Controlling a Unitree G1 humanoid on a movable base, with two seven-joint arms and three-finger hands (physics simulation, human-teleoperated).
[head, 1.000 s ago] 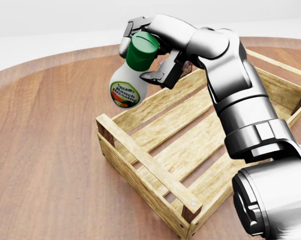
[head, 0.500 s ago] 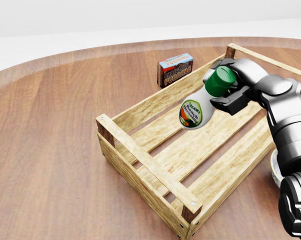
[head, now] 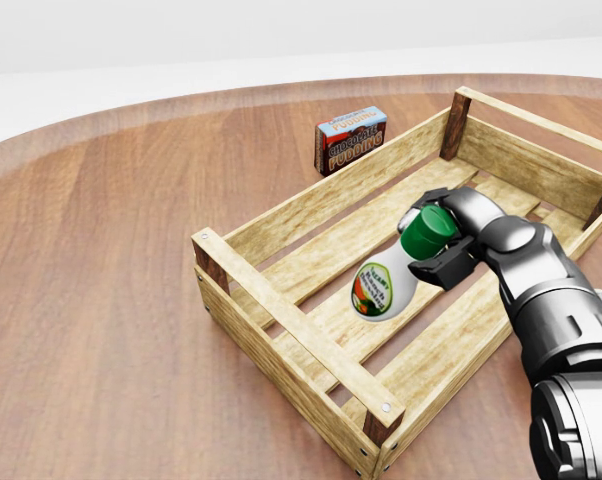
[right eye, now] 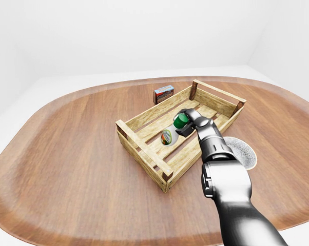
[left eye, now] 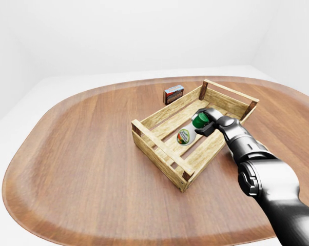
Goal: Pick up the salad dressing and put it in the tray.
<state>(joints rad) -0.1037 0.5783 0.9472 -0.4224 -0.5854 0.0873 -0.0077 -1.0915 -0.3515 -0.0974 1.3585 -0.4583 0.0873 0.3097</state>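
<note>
Salad dressing (head: 386, 285): one white bottle with a green cap and a printed label, tilted with its base down toward the lower left of the head view. It sat inside the tray, low over the slatted floor; I could not tell whether the base touched the slats.

Handling: I judged the bottle light and rigid, probably smooth plastic and a little slippery on the body. The cap and neck, narrow and firm, looked to me like the best place to hold it.

Table (left eye: 82, 154): one broad oval wooden top carrying everything.

Pudding box (head: 350, 138): one small carton standing on the table just outside the tray's upper-left wall in the head view, apart from it.

Tray (head: 281, 318): one open wooden crate of slats, lying diagonally across the table. Only the bottle was inside it.

Right hand (head: 439, 242): I had its fingers clamped around the green cap and neck, the arm reaching in from the lower right of the head view over the tray's right-hand rail.

Plate (right eye: 240, 151): one pale round dish on the table to the right of the tray in the right-eye view, partly hidden by my arm.

Left hand: not visible in any view.

Count: one bottle, one tray, one box, one plate, one hand showing.
</note>
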